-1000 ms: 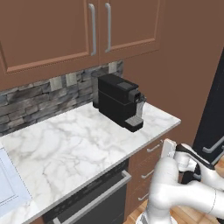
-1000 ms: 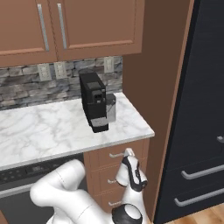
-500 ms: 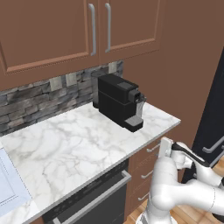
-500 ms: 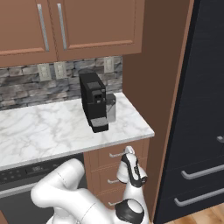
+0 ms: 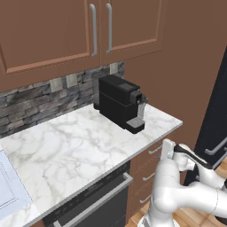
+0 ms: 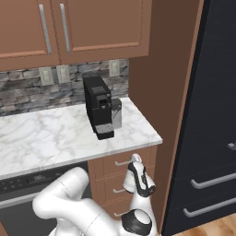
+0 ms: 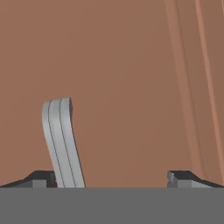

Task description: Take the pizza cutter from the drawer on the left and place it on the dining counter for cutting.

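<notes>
Worktop (image 5: 75,146) of marble carries the black coffee machine (image 5: 119,102). Beneath it the top drawer (image 6: 120,161) is closed, presumably concealing the pizza cutter. Gripper (image 7: 111,177), fingers spread wide, faces the handle (image 7: 61,140) ready to grasp.

A white marble surface (image 5: 75,150) with grey veins runs across the middle of the left base frame, from the lower left to a corner at center right. A black coffee machine (image 5: 119,106) stands on it toward the back right, near the stone wall. At the far lower left edge, a pale sink basin (image 5: 9,188) is set into the surface. In the right base frame, the coffee machine (image 6: 99,110) sits near the surface's (image 6: 41,133) right end.
</notes>
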Controlling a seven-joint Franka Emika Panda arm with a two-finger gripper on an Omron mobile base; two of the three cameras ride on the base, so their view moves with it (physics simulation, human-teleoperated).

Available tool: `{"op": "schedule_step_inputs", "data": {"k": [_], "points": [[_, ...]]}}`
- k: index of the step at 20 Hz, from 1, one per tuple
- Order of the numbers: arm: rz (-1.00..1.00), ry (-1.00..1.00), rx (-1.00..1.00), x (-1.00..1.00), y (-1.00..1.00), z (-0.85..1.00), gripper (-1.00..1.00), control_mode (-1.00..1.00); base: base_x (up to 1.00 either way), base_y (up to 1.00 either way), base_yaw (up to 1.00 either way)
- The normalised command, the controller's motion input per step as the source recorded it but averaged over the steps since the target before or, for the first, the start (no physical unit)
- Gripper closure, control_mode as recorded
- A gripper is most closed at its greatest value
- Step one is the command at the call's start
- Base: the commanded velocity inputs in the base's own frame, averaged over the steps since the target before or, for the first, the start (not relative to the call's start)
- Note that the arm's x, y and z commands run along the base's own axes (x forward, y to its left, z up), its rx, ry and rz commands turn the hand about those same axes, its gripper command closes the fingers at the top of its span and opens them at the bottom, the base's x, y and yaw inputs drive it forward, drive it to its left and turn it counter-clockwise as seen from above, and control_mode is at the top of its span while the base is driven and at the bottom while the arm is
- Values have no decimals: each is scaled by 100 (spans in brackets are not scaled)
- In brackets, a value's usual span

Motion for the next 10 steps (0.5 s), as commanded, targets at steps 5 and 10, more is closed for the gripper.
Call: {"op": "schedule_step_inputs", "data": {"k": [5,10], "points": [[0,0,0,0,0,0,-100,-100,0,0,0],[0,0,0,0,0,0,100,-100,0,0,0]]}}
